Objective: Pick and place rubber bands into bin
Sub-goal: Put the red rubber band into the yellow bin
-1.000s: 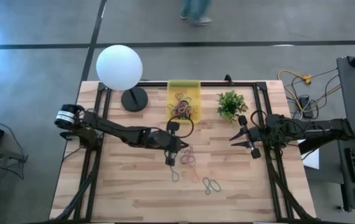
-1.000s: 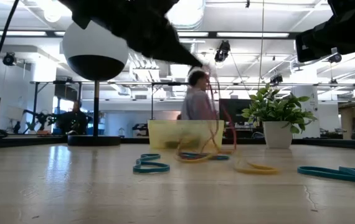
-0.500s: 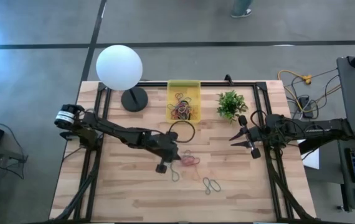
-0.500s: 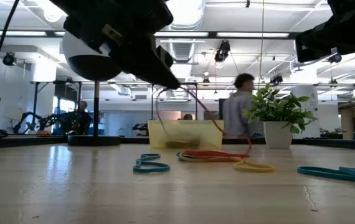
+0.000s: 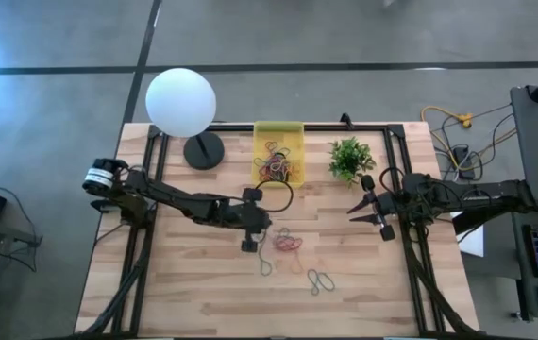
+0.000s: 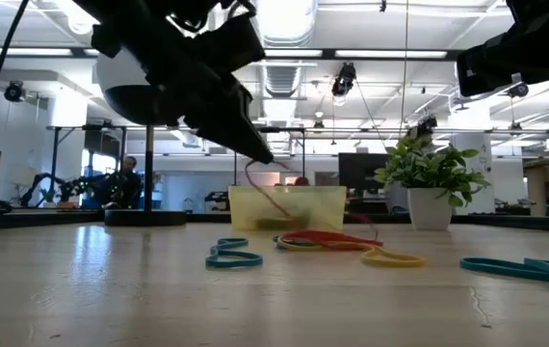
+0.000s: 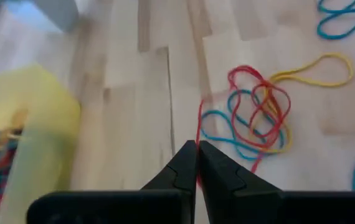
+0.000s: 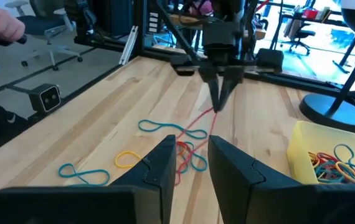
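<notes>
Wooden table (image 5: 193, 283), bin (image 7: 22, 118) blurred

1. Tabletop (image 5: 184, 283): pale wooden planks, bordered by a black frame, carrying everything listed below.
2. White globe lamp (image 5: 181, 102): standing on its round black base at the far left corner.
3. Yellow bin (image 5: 278, 131): sitting at the far edge's middle, holding a tangle of coloured bands.
4. Small green plant (image 5: 348, 157): standing in a white pot just right of the bin.
5. Loose rubber bands (image 5: 288, 241): lying tangled mid-table in red, blue and yellow; teal loops (image 5: 321, 280) are lying nearer the front edge.
</notes>
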Motion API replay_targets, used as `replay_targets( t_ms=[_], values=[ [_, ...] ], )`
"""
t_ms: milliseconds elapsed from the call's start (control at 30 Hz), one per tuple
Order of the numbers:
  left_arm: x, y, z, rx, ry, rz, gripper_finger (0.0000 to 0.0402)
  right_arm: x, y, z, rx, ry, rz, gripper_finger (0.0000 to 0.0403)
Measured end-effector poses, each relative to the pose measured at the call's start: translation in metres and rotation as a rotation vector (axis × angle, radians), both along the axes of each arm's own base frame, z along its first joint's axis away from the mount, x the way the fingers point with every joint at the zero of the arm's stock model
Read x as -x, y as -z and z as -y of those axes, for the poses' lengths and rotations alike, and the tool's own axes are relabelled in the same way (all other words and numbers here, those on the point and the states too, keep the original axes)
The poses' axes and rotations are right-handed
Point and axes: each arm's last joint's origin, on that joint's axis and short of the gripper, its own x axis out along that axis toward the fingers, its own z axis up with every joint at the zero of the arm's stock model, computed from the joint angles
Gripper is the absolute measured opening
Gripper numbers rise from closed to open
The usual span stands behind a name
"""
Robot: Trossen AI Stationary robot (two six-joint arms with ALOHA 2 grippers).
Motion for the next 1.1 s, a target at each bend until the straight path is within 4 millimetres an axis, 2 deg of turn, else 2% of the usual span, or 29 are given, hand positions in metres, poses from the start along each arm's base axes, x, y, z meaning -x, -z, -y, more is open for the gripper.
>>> replay_targets(
  t_ms=[333,633,867,1000,1033,1100],
  values=[
    [-0.011,-0.029,0.007,-0.108,0.099,0.261,0.0000,0.000,0.001,0.000,0.002,0.000,-0.007,0.0082],
    [-0.006,-0.063,0.017,-0.202,0.186,0.476,0.0000,0.000,0.001,0.000,0.006,-0.001,-0.012,0.0082],
    [-0.002,-0.085,0.023,-0.187,0.326,0.675,0.0000,0.000,0.002,0.000,0.007,-0.001,-0.017,0.0082],
    [0.000,-0.097,0.029,-0.134,0.476,0.821,0.0000,0.001,0.002,0.000,0.007,-0.001,-0.024,0.0082],
    [0.001,-0.099,0.030,-0.124,0.498,0.838,0.0000,0.001,0.002,0.000,0.007,-0.002,-0.024,0.0082],
    [-0.004,-0.093,0.027,-0.115,0.463,0.753,0.0000,0.001,0.002,0.000,0.011,-0.002,-0.022,0.0082]
  ],
)
